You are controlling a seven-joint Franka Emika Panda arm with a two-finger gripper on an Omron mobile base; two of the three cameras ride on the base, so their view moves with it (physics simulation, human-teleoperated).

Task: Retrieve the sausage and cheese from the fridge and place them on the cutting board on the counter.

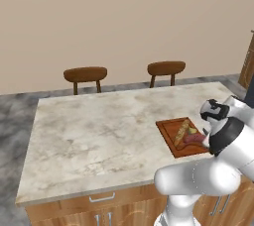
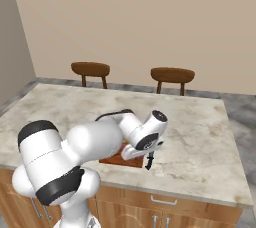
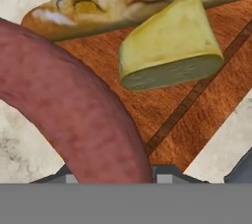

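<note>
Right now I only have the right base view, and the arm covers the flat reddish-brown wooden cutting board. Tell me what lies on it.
Observer: In the hand view, a small pale yellow cheese wedge lies flat on the cutting board.
Operator: Report the reddish-brown sausage link.
Observer: The sausage is gripped between the fingertips of the gripper, at the board's edge, with the marbled stone counter showing beside it.
Operator: Name anything else on the board.
Observer: A long tan bread loaf lies on the board, just beyond the cheese.
</note>
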